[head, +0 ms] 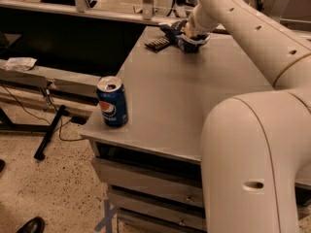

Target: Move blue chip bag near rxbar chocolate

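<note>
The blue chip bag (187,41), dark navy with white edges, lies at the far end of the grey table (194,96). The rxbar chocolate (157,44), a small flat dark bar, lies just left of the bag, nearly touching it. My gripper (181,32) is at the far end of the long white arm, right over the bag's middle and right part and close to the bar. The arm's wrist hides much of the bag and the gripper.
A blue Pepsi can (112,101) stands upright at the table's near left corner. My white arm (252,144) covers the right side of the table. Drawers (146,178) sit under the front edge. A dark bench (43,76) and a shoe (30,225) are at the left.
</note>
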